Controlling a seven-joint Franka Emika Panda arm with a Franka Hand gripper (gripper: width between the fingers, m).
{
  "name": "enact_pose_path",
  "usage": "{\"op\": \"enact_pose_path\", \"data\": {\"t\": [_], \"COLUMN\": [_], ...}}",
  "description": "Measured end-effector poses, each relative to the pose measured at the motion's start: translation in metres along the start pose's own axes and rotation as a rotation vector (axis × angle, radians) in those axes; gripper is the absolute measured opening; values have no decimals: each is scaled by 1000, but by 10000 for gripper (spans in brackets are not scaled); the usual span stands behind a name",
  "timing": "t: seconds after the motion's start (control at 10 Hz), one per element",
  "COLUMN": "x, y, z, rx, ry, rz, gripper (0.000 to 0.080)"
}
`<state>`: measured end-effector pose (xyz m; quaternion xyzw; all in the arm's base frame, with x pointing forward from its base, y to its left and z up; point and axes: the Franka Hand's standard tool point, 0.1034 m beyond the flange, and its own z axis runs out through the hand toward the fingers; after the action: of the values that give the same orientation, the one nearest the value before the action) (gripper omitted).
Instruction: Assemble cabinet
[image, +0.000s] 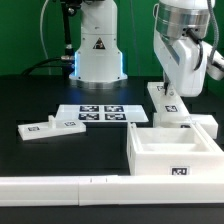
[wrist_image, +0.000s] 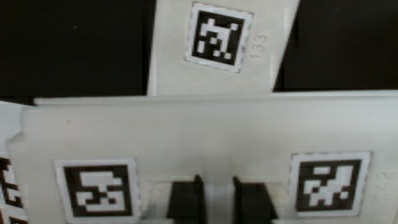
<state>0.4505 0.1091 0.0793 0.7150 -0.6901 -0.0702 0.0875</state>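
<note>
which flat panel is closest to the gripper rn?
The panel at the exterior view's right, behind the cabinet box, right by the gripper. The other panel lies far left.

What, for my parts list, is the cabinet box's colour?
The cabinet box is white with black-and-white tags; clearest in exterior view.

Found the cabinet box (image: 150, 166) resting open side up at the exterior view's right, white, a square tag on its near wall. Saw one flat panel (image: 160, 98) held in the gripper just behind it, a second panel (image: 48, 128) well apart toward the left.
</note>
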Motion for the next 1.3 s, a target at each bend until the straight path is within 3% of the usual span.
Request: {"op": "enact_pose_path", "data": {"t": [0.2, 0.3, 0.4, 0.5, 0.6, 0.7, 1.0, 1.2, 1.3], "x": [0, 0, 1, 1, 2, 2, 2, 3, 4], "y": [0, -2, -9, -6, -9, -8, -10, -15, -16], "z": [1, 0, 0, 3, 3, 6, 3, 5, 6], "rx": [-1, 19, 111, 153, 218, 241, 157, 143, 154], "ry": [1, 2, 13, 21, 26, 30, 19, 30, 29], "rz": [0, -1, -8, -16, -16, -20, -15, -19, -24], "gripper": [64, 64, 64, 64, 64, 64, 64, 64, 64]}}
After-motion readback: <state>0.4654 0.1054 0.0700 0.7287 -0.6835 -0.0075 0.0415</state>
